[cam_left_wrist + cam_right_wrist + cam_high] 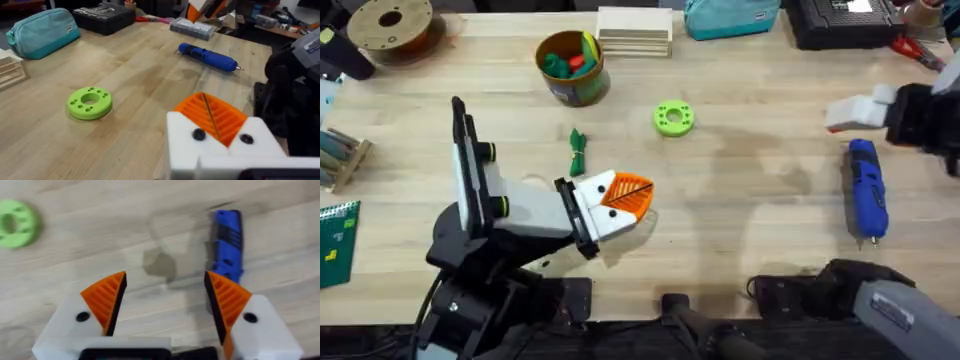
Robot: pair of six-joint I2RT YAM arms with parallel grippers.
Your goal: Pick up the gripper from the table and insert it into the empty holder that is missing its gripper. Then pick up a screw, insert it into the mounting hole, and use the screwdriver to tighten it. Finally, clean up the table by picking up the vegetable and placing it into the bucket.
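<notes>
While the left gripper [628, 200] sits closed, the right gripper [165, 297], fingers apart, hovers just beyond the blue screwdriver [866, 188], which lies near-to-far.

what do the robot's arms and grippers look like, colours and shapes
Both arms are black and jointed, the left arm with small green-ringed fittings. Each ends in a white blocky gripper body. The left gripper and right gripper carry white mounts with dark screw heads and orange ribbed wedge fingers tapering to a point.

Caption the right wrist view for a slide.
Right gripper, jaws open, above the wooden table beside the blue screwdriver; green disc off to one side.
</notes>
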